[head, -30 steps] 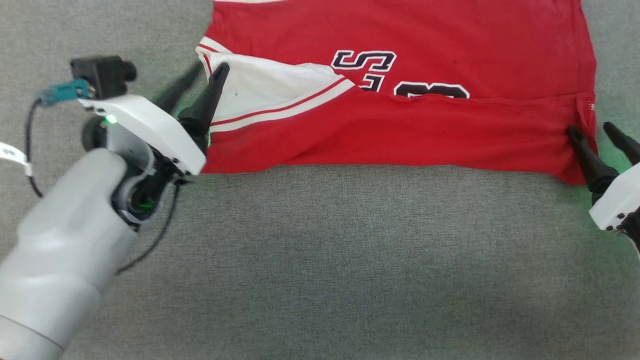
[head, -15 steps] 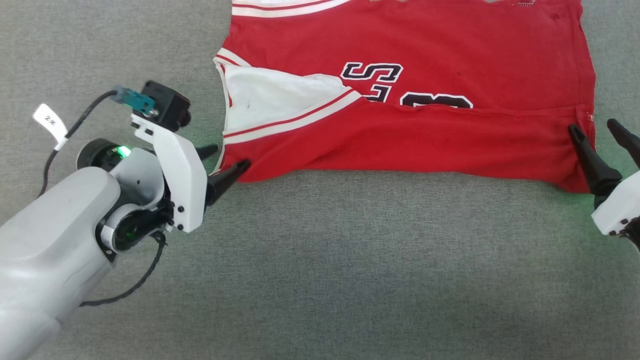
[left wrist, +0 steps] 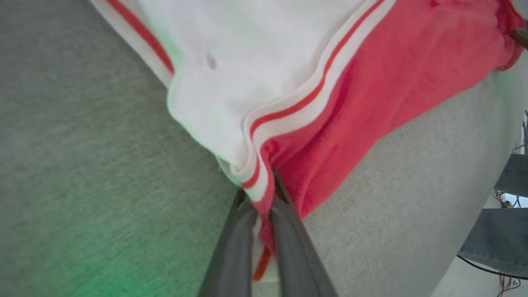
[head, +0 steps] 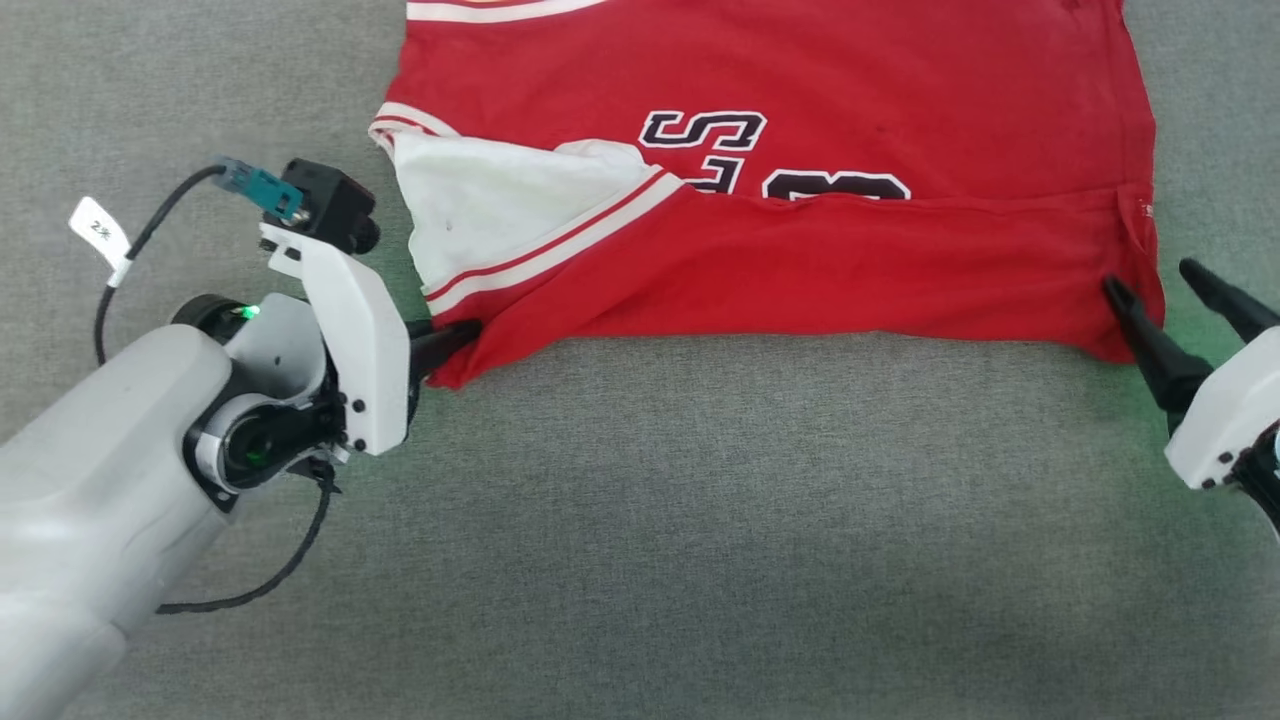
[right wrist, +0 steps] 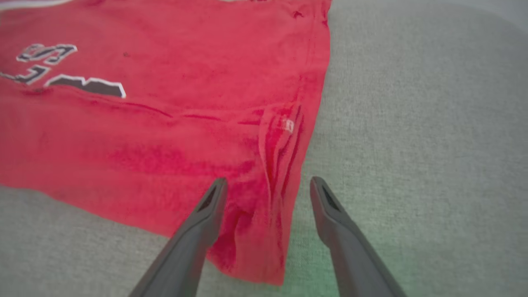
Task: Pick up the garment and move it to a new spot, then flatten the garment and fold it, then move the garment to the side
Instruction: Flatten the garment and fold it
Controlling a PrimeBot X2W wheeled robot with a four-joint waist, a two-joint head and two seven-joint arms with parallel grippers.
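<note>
The garment [head: 800, 90], a red jersey with a white sleeve [head: 480, 200] and black lettering, lies on the grey surface with its near part folded over. My left gripper [head: 462, 336] is shut on the garment's near left corner; in the left wrist view the gripper [left wrist: 260, 194] pinches the striped trim and red cloth [left wrist: 371, 82]. My right gripper [head: 1155, 282] stands open astride the near right corner. In the right wrist view the red corner [right wrist: 255, 231] lies between the spread fingers of the gripper [right wrist: 268, 183].
Grey carpet-like surface [head: 700, 520] spreads out on the near side of the garment. A black cable with a white tag [head: 98, 232] loops off my left wrist. Dark grey shapes and cables [left wrist: 507, 206] show at the right edge of the left wrist view.
My left gripper came down from the sleeve to the near left corner and closed on it, bunching that corner. The right gripper stays open at its corner. The camera shifted slightly.
</note>
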